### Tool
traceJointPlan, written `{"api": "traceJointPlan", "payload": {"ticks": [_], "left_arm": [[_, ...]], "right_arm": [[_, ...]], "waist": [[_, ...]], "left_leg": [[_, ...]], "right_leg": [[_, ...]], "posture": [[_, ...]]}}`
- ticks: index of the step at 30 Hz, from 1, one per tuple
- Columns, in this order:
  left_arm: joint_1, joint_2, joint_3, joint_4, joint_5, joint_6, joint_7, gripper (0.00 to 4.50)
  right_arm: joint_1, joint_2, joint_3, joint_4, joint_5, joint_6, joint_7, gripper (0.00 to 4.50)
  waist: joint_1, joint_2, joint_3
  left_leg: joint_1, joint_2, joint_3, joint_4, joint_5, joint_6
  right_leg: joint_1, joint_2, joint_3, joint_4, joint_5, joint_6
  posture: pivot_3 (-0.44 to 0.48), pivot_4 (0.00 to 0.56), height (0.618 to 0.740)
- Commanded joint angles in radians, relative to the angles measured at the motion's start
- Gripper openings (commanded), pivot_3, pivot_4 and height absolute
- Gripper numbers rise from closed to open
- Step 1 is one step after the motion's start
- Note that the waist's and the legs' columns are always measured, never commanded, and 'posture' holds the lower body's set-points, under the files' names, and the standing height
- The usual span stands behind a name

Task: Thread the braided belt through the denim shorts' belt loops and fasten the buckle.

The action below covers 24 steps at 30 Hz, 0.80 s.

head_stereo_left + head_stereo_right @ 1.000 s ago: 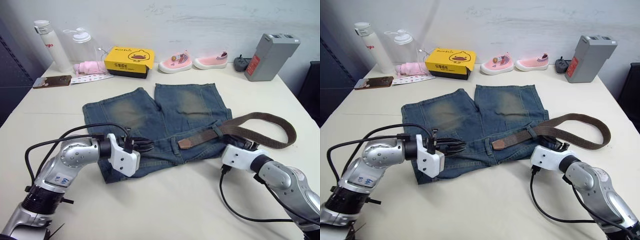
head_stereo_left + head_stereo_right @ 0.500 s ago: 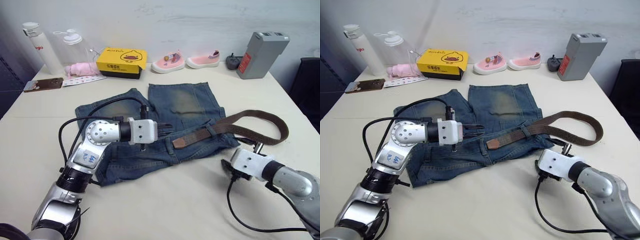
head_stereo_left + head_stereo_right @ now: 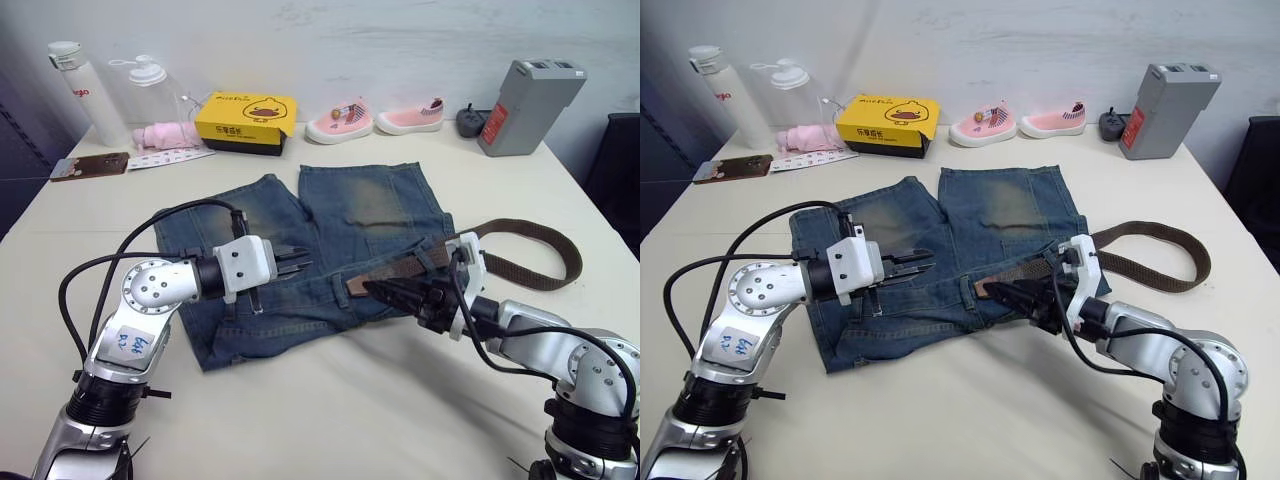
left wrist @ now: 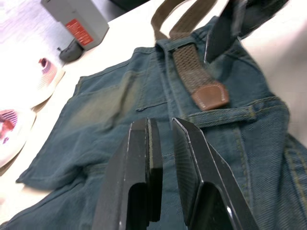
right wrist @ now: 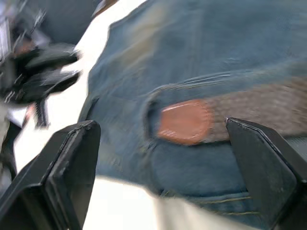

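The denim shorts [image 3: 360,200] lie flat on the table with the waistband toward me. The braided belt [image 3: 530,235] curves off their right side, passes under one of the belt loops [image 4: 173,44], and its brown leather tip [image 3: 358,286] rests on the waistband. The buckle is hidden. My right gripper [image 3: 385,292] is open, its fingers spread on either side of the belt tip [image 5: 184,122], just short of it. My left gripper [image 3: 300,264] hovers over the left half of the waistband, pointing toward the tip, open by a narrow gap [image 4: 163,125] and holding nothing.
Along the back edge stand a white bottle [image 3: 75,80], a clear bottle [image 3: 150,85], a pink cloth [image 3: 165,135], a yellow box [image 3: 250,122], two pink shoes [image 3: 375,118] and a grey box [image 3: 528,105]. A phone [image 3: 90,165] lies at back left.
My right gripper has swung from the table beside the shorts' right edge to the waistband, now flanking the belt tip. My left gripper has drawn back slightly leftward. The camera has shifted too.
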Motion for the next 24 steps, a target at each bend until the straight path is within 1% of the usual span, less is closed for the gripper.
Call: {"api": "traceJointPlan", "payload": {"ticks": [1,3,4,8,11,14,17,21,24], "left_arm": [[0.013,0.004,0.019,-0.063,-0.007,0.015,0.024,0.76],[0.019,0.005,0.020,-0.075,-0.007,0.023,0.030,0.76],[0.021,0.005,0.021,-0.078,-0.006,0.025,0.031,0.76],[0.020,0.003,0.020,-0.084,-0.005,0.034,0.040,0.76],[0.016,0.002,0.015,-0.085,-0.004,0.035,0.043,0.76],[0.013,0.001,0.014,-0.083,-0.004,0.036,0.045,0.76],[0.010,-0.002,0.011,-0.081,-0.003,0.036,0.047,0.76],[0.011,-0.001,0.012,-0.082,-0.003,0.036,0.047,0.76],[0.011,0.002,0.018,-0.083,-0.006,0.040,0.048,0.76]], "right_arm": [[0.026,-0.051,0.070,0.019,0.256,-0.151,-0.238,4.47],[0.035,-0.078,0.095,0.024,0.328,-0.225,-0.323,4.47],[0.038,-0.094,0.103,0.029,0.338,-0.243,-0.348,4.47],[0.043,-0.146,0.133,0.039,0.353,-0.319,-0.408,4.47],[0.032,-0.143,0.141,0.047,0.327,-0.380,-0.433,4.47],[0.016,-0.130,0.168,0.044,0.311,-0.418,-0.447,4.47],[0.000,-0.038,0.208,0.064,0.238,-0.485,-0.451,4.47],[0.010,0.032,0.223,0.065,0.201,-0.534,-0.464,4.47],[0.028,0.092,0.229,0.054,0.182,-0.577,-0.473,4.47]], "waist": [[-0.005,0.000,0.000],[-0.007,0.001,0.000],[-0.009,0.001,0.000],[-0.011,0.002,0.000],[-0.013,0.002,0.000],[-0.018,0.003,0.000],[-0.021,0.003,0.000],[-0.026,0.004,0.000],[-0.026,0.005,0.000]], "left_leg": [[0.000,-0.001,0.001,0.001,-0.001,0.001],[0.000,-0.001,0.004,0.001,-0.001,0.003],[0.000,-0.001,0.005,0.001,-0.001,0.003],[0.001,0.000,0.005,0.001,-0.003,0.008],[0.002,0.001,0.004,0.001,-0.003,0.008],[0.002,0.002,0.004,0.001,-0.003,0.008],[0.002,0.002,0.003,0.000,-0.003,0.008],[0.002,0.002,0.002,0.000,-0.003,0.008],[0.003,0.001,0.001,-0.001,-0.003,0.008]], "right_leg": [[0.000,0.001,0.003,0.000,0.000,0.000],[0.000,0.001,0.005,-0.001,0.000,-0.001],[0.000,0.001,0.005,-0.001,0.000,-0.001],[0.001,0.007,0.004,-0.003,0.000,-0.001],[0.001,0.012,0.004,-0.004,0.000,-0.001],[0.000,0.014,0.004,-0.004,0.000,-0.001],[0.000,0.014,0.004,-0.003,0.000,-0.001],[0.001,0.016,0.004,-0.003,0.000,-0.001],[0.000,0.016,0.005,0.001,0.000,0.000]], "posture": [[0.000,0.150,0.618],[0.000,0.150,0.618],[0.000,0.150,0.618],[0.000,0.150,0.618],[0.000,0.150,0.618],[0.000,0.150,0.618],[0.000,0.150,0.618],[0.000,0.150,0.618],[0.000,0.150,0.618]]}}
